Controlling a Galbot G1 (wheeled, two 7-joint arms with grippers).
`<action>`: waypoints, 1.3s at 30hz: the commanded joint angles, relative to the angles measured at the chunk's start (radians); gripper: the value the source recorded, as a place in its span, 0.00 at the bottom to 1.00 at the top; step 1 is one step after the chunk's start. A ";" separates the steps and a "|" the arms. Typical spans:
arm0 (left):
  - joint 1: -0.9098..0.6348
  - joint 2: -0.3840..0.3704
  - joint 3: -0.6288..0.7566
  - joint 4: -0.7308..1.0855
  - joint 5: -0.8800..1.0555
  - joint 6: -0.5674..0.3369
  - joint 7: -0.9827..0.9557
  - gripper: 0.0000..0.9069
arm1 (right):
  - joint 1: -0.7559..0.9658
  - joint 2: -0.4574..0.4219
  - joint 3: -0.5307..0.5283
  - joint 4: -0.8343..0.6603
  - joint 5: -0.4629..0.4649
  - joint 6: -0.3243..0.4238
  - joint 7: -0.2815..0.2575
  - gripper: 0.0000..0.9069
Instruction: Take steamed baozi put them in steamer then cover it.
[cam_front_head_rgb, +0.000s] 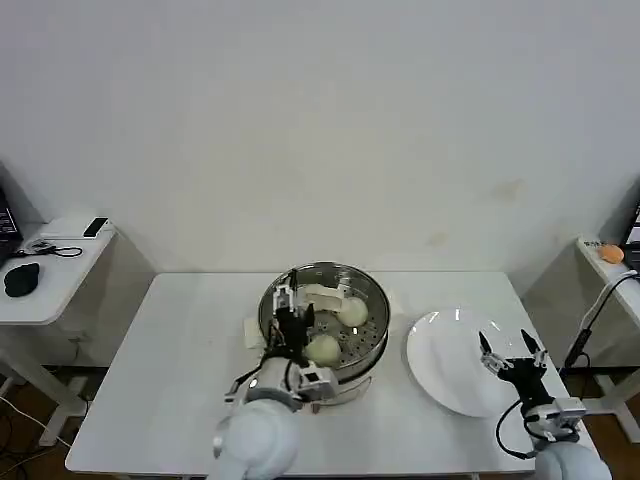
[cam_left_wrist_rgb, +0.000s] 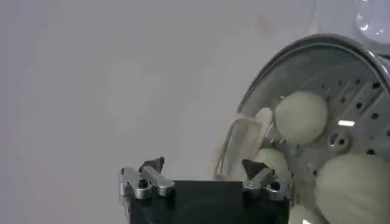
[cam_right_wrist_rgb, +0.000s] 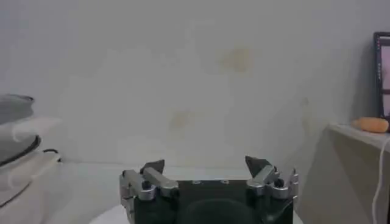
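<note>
The shiny round steamer (cam_front_head_rgb: 372, 300) stands mid-table on its white base. Cream-white baozi lie on its perforated tray: two show from the head (cam_front_head_rgb: 352, 312) (cam_front_head_rgb: 322, 349), several in the left wrist view (cam_left_wrist_rgb: 300, 117). A pale oblong handle (cam_front_head_rgb: 322, 296) sits over the pot's middle; I cannot make out the cover's clear glass. My left gripper (cam_front_head_rgb: 291, 311) (cam_left_wrist_rgb: 203, 165) hovers open and empty over the steamer's left rim (cam_left_wrist_rgb: 286, 55). Over the right part of the bare white plate (cam_front_head_rgb: 445, 375), my right gripper (cam_front_head_rgb: 512, 350) (cam_right_wrist_rgb: 205, 164) stands open and empty.
A white side table (cam_front_head_rgb: 50, 290) at the left carries a black mouse and cables. A shelf at the right holds an orange object (cam_front_head_rgb: 611, 254) (cam_right_wrist_rgb: 370, 124), with a cable (cam_front_head_rgb: 590, 320) hanging beside it. The tabletop's left part (cam_front_head_rgb: 170, 350) is bare.
</note>
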 joint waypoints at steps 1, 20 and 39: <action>0.062 0.109 -0.236 -0.163 -0.496 -0.040 -0.189 1.00 | -0.009 -0.014 -0.030 0.086 0.059 -0.075 0.028 1.00; 0.447 0.098 -0.624 0.121 -1.183 -0.522 -0.466 1.00 | -0.022 -0.061 -0.128 0.159 0.061 -0.146 0.057 1.00; 0.543 0.036 -0.596 0.014 -1.218 -0.461 -0.533 1.00 | -0.023 -0.053 -0.144 0.124 0.090 -0.191 0.126 1.00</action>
